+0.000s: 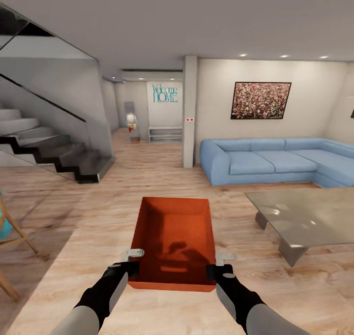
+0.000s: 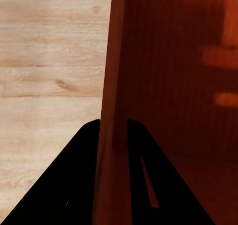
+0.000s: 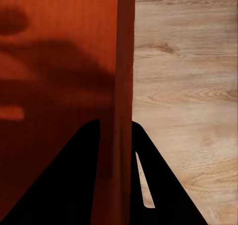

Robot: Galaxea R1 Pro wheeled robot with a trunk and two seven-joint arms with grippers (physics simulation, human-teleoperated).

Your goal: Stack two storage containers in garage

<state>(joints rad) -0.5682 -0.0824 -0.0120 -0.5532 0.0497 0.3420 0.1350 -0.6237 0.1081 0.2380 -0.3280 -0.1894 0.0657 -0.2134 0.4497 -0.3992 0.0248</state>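
Both grippers' fingers (image 2: 79,175) (image 3: 163,180) pinch the storage container's (image 1: 173,241) side walls above open wood floor (image 1: 162,177).

Open wood-plank floor (image 1: 147,177) runs ahead toward the hallway. Obstacles: staircase (image 1: 54,150) at left, column (image 1: 189,111) centre, blue sofa (image 1: 275,160) and glass coffee table (image 1: 305,222) at right, 1 wooden chair (image 1: 10,241) (partly cropped) near left. Both grippers are occupied, clamped on the orange container (image 1: 174,241).
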